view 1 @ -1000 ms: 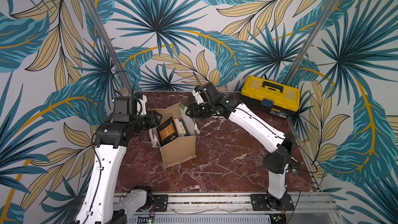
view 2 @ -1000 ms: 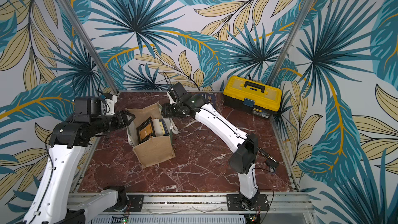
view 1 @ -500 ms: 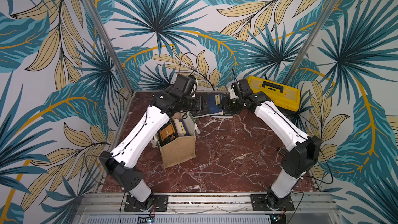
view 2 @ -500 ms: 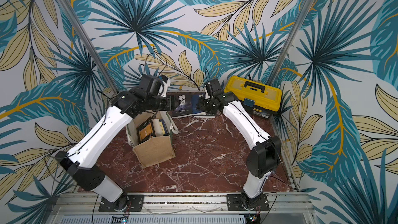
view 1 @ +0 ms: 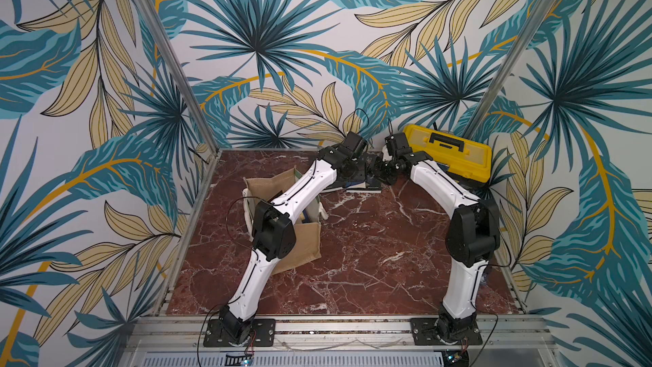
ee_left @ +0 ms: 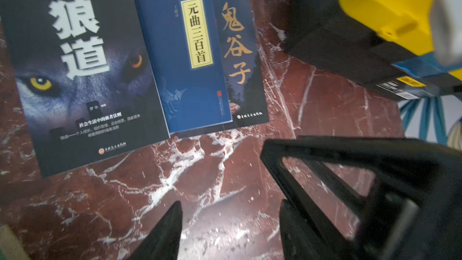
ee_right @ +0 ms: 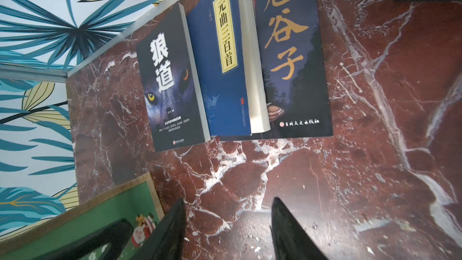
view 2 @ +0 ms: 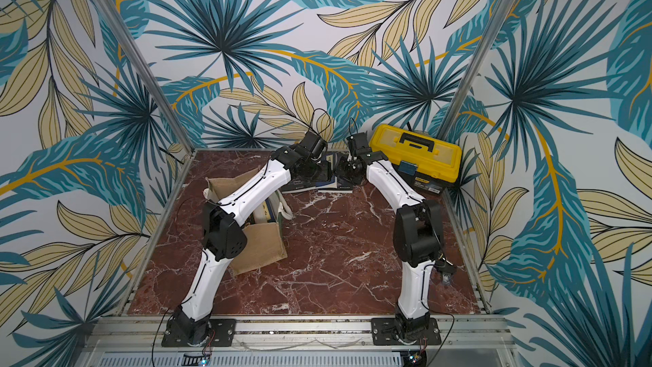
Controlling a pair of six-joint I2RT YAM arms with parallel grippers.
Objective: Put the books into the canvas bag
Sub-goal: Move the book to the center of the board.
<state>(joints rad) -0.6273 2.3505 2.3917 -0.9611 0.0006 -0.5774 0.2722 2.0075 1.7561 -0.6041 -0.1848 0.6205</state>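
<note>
Three books lie flat side by side at the back of the table: a dark wolf-cover book (ee_left: 82,76), a navy book with a yellow title strip (ee_left: 185,63) and a dark book with gold letters (ee_left: 240,58). Both arms partly hide them in both top views (view 1: 367,187). My left gripper (ee_left: 230,203) hovers open over bare marble just in front of them. My right gripper (ee_right: 228,200) is also open and empty, close beside the left gripper. The canvas bag (view 1: 303,241) stands left of centre with books (view 1: 308,215) upright inside, under my left arm.
A yellow-and-black toolbox (view 1: 448,151) sits in the back right corner, right of the lying books. The back wall rail runs just behind the books. The bag's green side panel (ee_right: 87,221) is left of my right gripper. Bare marble table (view 1: 370,259) spreads toward the front.
Both arms have swung away from the bag to the back of the table and now meet low over the lying books. The left jaws have spread wider.
</note>
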